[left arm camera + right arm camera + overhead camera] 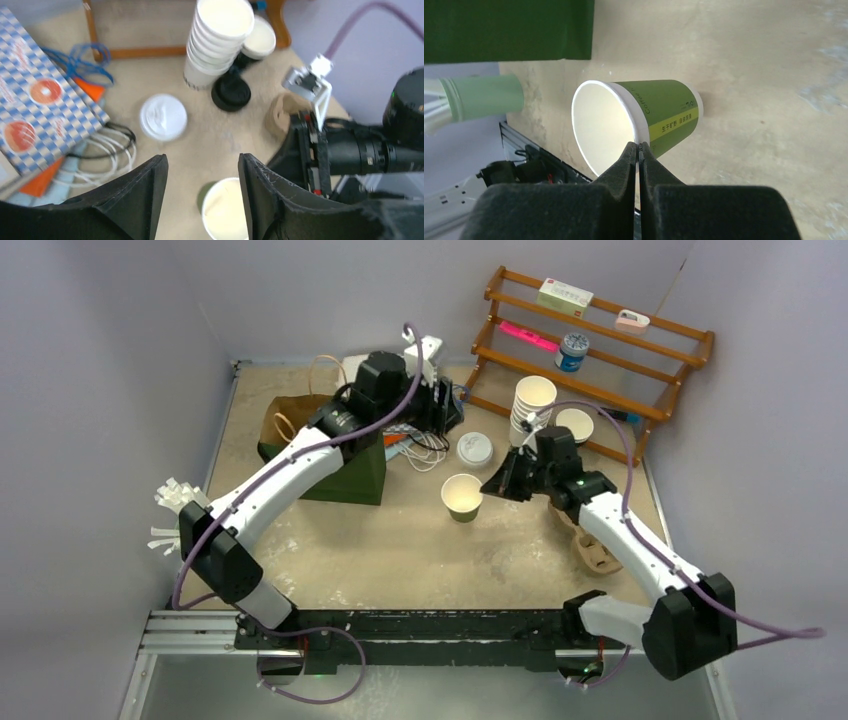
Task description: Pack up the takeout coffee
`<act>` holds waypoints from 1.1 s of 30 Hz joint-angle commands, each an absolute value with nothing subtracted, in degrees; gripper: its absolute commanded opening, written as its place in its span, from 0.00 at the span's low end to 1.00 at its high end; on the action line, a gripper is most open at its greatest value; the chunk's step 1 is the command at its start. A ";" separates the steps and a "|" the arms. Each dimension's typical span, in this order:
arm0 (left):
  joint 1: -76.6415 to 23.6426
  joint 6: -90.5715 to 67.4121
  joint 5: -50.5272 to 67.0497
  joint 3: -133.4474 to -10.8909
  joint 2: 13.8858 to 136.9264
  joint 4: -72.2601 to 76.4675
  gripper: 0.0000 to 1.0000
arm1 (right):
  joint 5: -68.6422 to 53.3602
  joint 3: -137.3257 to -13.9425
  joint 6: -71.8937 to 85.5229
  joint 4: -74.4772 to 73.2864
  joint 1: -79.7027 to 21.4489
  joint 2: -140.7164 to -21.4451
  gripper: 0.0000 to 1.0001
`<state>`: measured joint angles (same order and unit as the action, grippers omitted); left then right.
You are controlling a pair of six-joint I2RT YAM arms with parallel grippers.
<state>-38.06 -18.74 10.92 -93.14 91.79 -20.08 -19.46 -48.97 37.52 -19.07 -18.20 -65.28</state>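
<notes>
Nearest the arm bases, on the right of the table (400, 550), a brown cardboard cup carrier (597, 550) lies half hidden under the right forearm, so what its sockets hold cannot be told.

Just beyond it, at mid-table, stands the takeout coffee cup (669, 117), upright, green, lidless and empty to its pale bottom. The right gripper (639, 147) is closed tight, and its wrist view suggests it is pinching the cup's rim, one finger inside and one outside.

A little farther back a round white lid (474, 449) lies flat on the table, apart from the cup. The left gripper (202, 160) hangs above and behind it with its jaws partly spread and nothing between them.

The step in hand looks like lidding. The left arm would need to drop over the lid, take it by the edge and seat it squarely while the right steadies the cup.

To the left a dark green paper bag (350, 475) stands, with a brown inside and handles; the left arm hides its contents.

At the back right is a stack of nested white cups (531, 405), the top one empty, in front of a wooden rack (705, 348).
</notes>
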 commanded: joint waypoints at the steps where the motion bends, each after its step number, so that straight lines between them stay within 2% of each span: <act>1: -40.26 -15.55 12.37 -86.47 87.21 -20.62 0.57 | -19.20 -47.85 37.09 -8.24 -22.27 -67.88 0.00; 7: -41.51 -15.10 12.92 -78.18 83.09 -19.85 0.58 | -18.76 -43.93 36.04 -2.44 -22.59 -68.87 0.00; 13: -41.75 -13.76 13.89 -73.22 80.73 -20.29 0.58 | -17.01 -41.01 37.70 -0.58 -22.58 -69.18 0.12; 14: -41.76 -13.72 13.89 -72.47 80.52 -20.52 0.58 | -16.30 -40.90 37.95 -0.86 -22.59 -69.02 0.19; 19: -41.84 -13.25 13.18 -68.64 79.21 -20.20 0.59 | -9.82 -43.10 37.44 -7.41 -22.58 -65.77 0.74; 21: -41.89 -12.74 12.78 -66.94 78.72 -19.56 0.60 | -7.90 -44.34 37.10 -11.60 -22.58 -63.44 0.88; 23: -41.84 -12.20 12.27 -64.74 78.58 -18.51 0.60 | -3.18 -46.06 37.16 -15.34 -22.43 -61.01 0.95; 25: -41.88 -12.13 11.45 -62.32 78.57 -17.57 0.61 | 2.03 -47.93 36.07 -19.72 -22.45 -58.99 0.98; 29: -41.84 -12.84 9.80 -56.98 79.01 -14.68 0.61 | 13.85 -51.76 35.50 -30.06 -22.43 -56.78 0.98; 33: -41.77 -14.27 7.07 -53.21 80.39 -12.94 0.62 | 25.24 -54.37 42.30 -41.01 -22.01 -56.79 0.98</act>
<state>-41.69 -13.89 10.28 -56.07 79.94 -17.56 9.47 -51.18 37.36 -26.15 -22.48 -56.84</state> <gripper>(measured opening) 0.613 0.983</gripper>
